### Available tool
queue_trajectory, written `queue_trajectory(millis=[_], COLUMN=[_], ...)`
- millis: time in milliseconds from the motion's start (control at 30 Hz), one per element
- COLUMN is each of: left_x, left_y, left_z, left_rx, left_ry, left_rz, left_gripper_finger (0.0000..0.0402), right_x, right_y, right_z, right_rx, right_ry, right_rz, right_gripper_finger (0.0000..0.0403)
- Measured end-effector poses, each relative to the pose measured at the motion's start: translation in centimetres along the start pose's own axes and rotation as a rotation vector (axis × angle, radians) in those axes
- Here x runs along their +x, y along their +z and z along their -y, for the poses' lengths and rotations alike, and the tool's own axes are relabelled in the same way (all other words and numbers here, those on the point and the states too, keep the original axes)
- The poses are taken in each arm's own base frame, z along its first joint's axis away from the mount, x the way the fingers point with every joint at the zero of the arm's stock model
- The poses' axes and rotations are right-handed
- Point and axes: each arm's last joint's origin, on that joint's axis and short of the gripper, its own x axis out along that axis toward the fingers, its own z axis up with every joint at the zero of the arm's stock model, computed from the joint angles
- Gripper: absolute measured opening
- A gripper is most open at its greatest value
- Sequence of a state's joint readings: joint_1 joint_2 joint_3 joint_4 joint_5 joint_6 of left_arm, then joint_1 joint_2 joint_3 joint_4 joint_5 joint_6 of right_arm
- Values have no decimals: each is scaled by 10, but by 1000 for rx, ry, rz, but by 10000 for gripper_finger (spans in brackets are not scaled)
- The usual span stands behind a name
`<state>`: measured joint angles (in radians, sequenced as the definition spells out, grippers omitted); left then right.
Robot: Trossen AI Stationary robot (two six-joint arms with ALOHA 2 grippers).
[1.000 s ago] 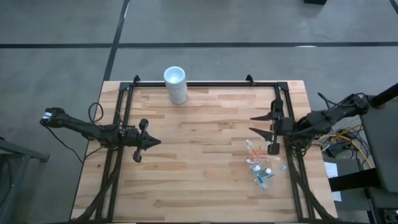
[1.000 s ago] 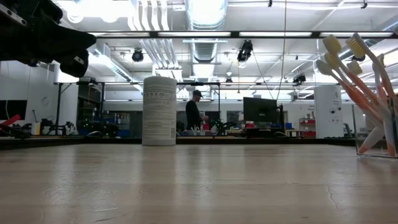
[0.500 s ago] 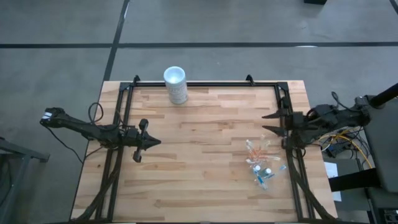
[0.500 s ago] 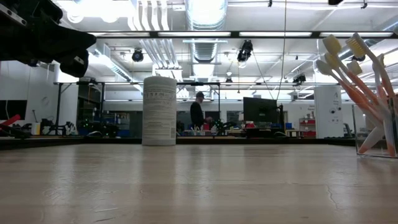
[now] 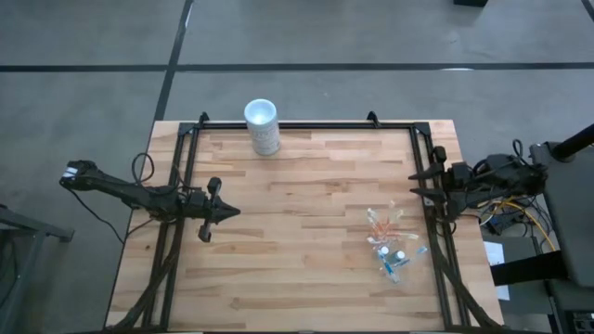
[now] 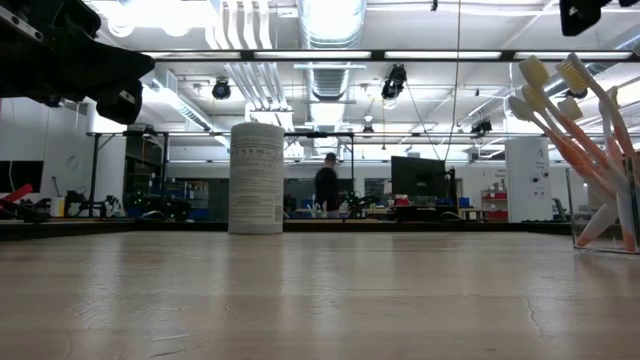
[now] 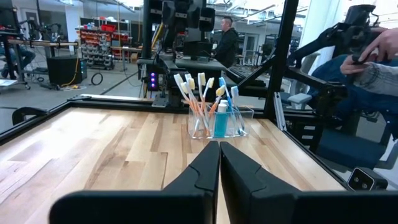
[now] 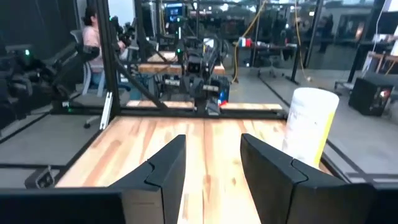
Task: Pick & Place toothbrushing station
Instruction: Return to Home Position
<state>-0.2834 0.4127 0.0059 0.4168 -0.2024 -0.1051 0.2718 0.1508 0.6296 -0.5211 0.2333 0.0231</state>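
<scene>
Right hand (image 5: 416,183) partly open, holding nothing, at the table (image 5: 306,241) edge; left hand (image 5: 232,211) pressed together, empty.

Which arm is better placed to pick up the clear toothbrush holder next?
Likely the right: the open right gripper is near the clear toothbrush holder; the shut left gripper is far away.

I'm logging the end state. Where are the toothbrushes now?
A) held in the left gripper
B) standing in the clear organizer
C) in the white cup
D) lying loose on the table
B: the toothbrushes stand in the clear organizer on the right side of the table; the white cup stands apart at the far edge, and the left gripper is shut on nothing.
</scene>
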Motion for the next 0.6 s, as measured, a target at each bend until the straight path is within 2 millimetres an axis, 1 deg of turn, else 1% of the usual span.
queue_trajectory(millis=[133, 267, 300, 533, 600], left_x=[0, 0, 0, 0, 0], left_y=[0, 0, 0, -1, -1], left_z=[0, 0, 0, 0, 0], left_rx=[0, 0, 0, 2, 2], left_ry=[0, 0, 0, 1, 1], left_rz=[0, 0, 0, -9, -9], left_gripper_finger=[16, 18, 18, 17, 18], right_x=[-10, -19, -18, -18, -14], right_y=[-8, -19, -21, -19, -22], right_z=[2, 5, 5, 5, 4], right_rx=[-14, -5, -4, -8, -12], right_ry=[-1, 1, 2, -6, -3], right_rz=[-11, 29, 22, 38, 43], right_gripper_finger=[146, 143, 143, 148, 148])
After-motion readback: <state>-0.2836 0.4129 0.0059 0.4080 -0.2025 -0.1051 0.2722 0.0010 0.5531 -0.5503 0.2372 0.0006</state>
